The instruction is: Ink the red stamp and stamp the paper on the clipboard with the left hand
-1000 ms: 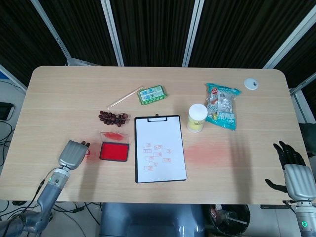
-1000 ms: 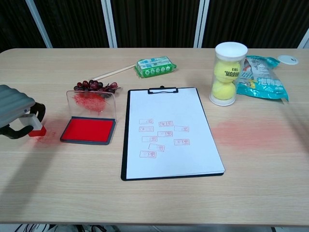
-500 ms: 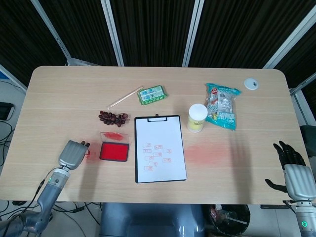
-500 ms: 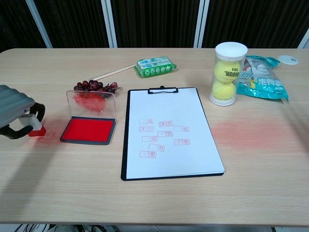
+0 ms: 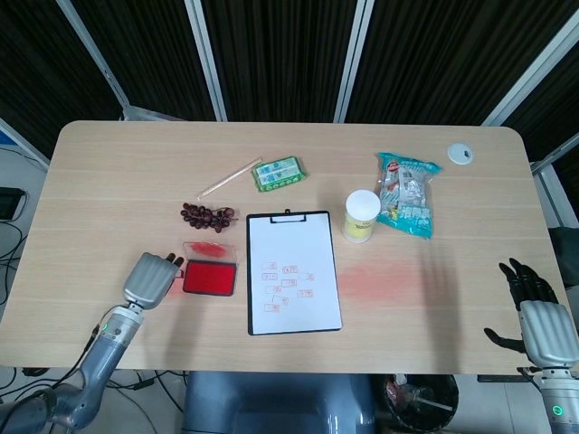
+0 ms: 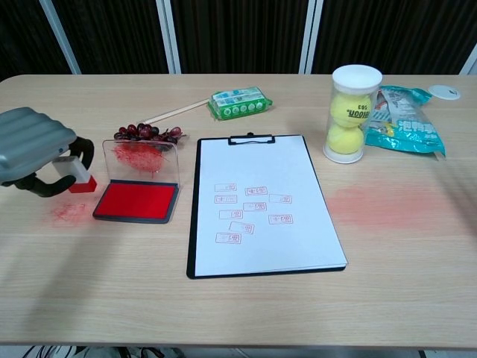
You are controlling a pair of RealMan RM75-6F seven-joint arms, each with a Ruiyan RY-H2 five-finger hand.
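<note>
My left hand [image 5: 151, 278] [image 6: 33, 145] grips the red stamp [image 6: 80, 176], its red base hanging just above the table beside the left edge of the ink pad [image 5: 210, 278] [image 6: 136, 201]. The pad lies open, its clear lid [image 6: 141, 158] standing up behind it. To the pad's right is the black clipboard [image 5: 293, 271] [image 6: 192, 224], whose white paper [image 6: 253, 160] carries several red stamp marks in its middle. My right hand [image 5: 536, 316] hangs open above the table's front right corner, holding nothing.
Dark grapes [image 5: 208, 216] [image 6: 145, 133] and a wooden stick [image 5: 229, 178] lie behind the pad. Further back are a green wipes pack [image 6: 238, 103], a tennis-ball tube [image 6: 350, 113], a snack bag [image 6: 406, 119] and a white cap [image 5: 460, 154]. Red smudges [image 6: 67, 212] stain the table.
My left hand has lifted the stamp off the table and carried it right, towards the ink pad, uncovering a red smudge. The right hand is still.
</note>
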